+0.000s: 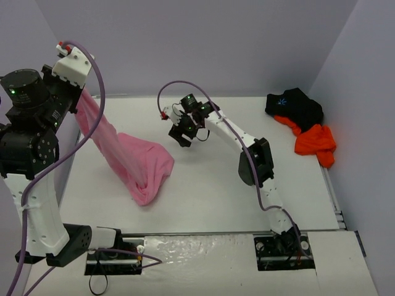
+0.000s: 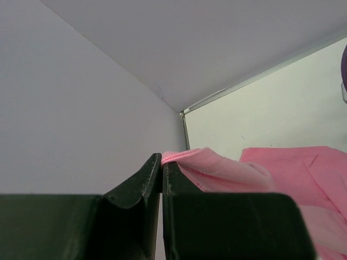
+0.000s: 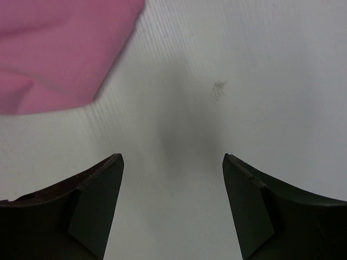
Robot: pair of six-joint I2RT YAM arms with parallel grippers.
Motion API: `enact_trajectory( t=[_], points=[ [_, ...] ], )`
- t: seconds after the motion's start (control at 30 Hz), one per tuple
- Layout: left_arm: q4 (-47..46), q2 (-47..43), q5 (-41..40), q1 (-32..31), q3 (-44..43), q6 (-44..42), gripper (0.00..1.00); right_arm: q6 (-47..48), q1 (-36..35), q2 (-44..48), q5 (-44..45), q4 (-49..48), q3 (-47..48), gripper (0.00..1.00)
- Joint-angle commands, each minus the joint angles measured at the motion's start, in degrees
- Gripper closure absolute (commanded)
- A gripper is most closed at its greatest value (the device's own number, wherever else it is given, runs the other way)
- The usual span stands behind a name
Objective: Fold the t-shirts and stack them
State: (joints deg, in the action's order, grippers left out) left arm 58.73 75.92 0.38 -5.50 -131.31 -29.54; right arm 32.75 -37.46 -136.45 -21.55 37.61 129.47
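The desk (image 1: pixel 210 185) is a plain white surface, boxed in by pale grey-lavender walls (image 1: pixel 216 43) on the left, back and right. There is a small dark smudge (image 3: pixel 218 89) on the desk ahead of my right hand.

My left arm is raised high at the left side, close to the left wall. My left hand (image 2: pixel 162 161) is clamped tight on a stitched edge of the pink t-shirt (image 1: pixel 133 160), which shows as a thin strip between the two dark fingers. From that grip the shirt hangs in a long slanting drape down to the desk. Its lower end lies bunched there, left of centre.

My right arm reaches forward and to the left over the middle of the desk. My right hand (image 3: pixel 173 157) hangs above bare desk with its fingers spread wide and nothing between them. The bunched end of the pink t-shirt lies just beside it on the left, not touching.

The black t-shirt (image 1: pixel 295 105), with its light-blue starburst print (image 1: pixel 282 102), sits crumpled in the far right corner. The orange t-shirt (image 1: pixel 316 142) is crumpled against its near side. Both are well apart from my hands.
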Motion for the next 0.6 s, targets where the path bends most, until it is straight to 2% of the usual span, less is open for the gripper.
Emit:
enact_trajectory(
  t=[0.0, 0.2, 0.3, 0.47, 0.57],
  points=[
    [-3.91, 0.37, 0.40, 0.49, 2.81, -0.21, 1.00, 0.82, -6.63, 3.68, -1.22, -1.64, 9.49, 0.29],
    [-6.99, 1.78, 5.61, 0.34, 12.49, 3.69, 1.00, -1.75, -8.63, 0.71, -1.47, -1.72, 21.05, 0.29],
    [-3.55, 2.43, 13.82, -0.84, 13.87, 2.71, 1.00, -3.11, -9.23, -0.32, -1.49, -1.66, 23.61, 0.29],
    [-3.79, 1.34, 12.19, -2.06, 17.04, 2.30, 1.00, -3.22, -9.48, -2.15, -1.21, -1.75, 24.97, 0.29],
    [-2.83, 0.86, 13.13, -2.06, 13.55, 3.35, 1.00, -3.70, -10.02, -3.97, -1.54, -1.66, 27.48, 0.30]
  ],
)
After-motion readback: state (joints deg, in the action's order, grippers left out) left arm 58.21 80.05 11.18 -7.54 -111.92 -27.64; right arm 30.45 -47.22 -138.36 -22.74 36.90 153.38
